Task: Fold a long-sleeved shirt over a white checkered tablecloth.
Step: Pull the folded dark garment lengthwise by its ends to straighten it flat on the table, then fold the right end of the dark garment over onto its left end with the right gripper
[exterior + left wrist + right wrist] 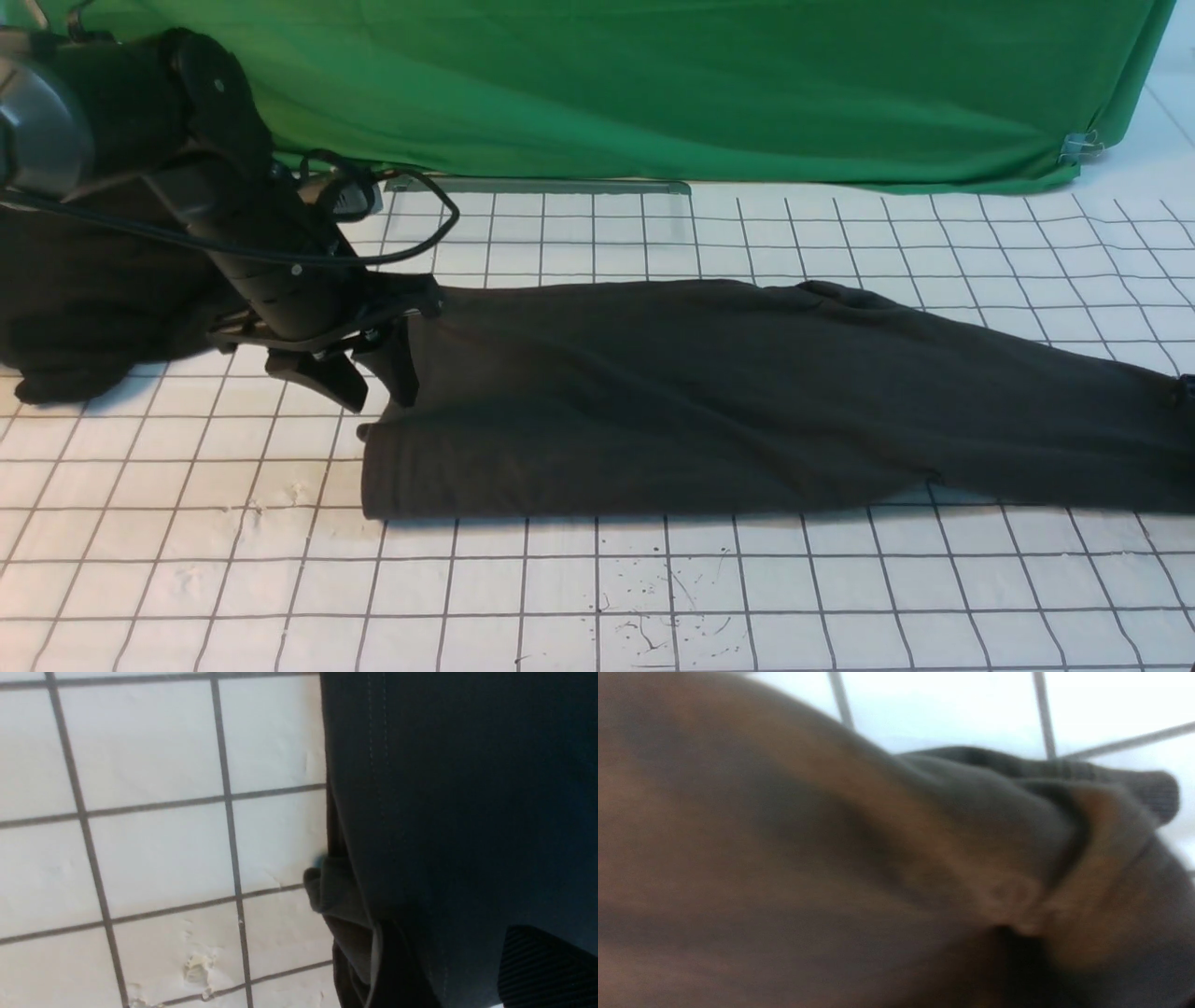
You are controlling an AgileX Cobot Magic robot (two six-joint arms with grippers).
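The long-sleeved shirt (709, 392) lies flat across the white checkered tablecloth (560, 579), the left gripper (359, 373) at its 9 o'clock edge with jaws released, while the right gripper's jaws are nearly closed.

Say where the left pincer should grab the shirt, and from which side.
Probably the short left edge of the long-sleeved shirt, from the robot's left, low over the white checkered tablecloth: the folded layers end there in a straight edge, and the open left pincer is beside it.
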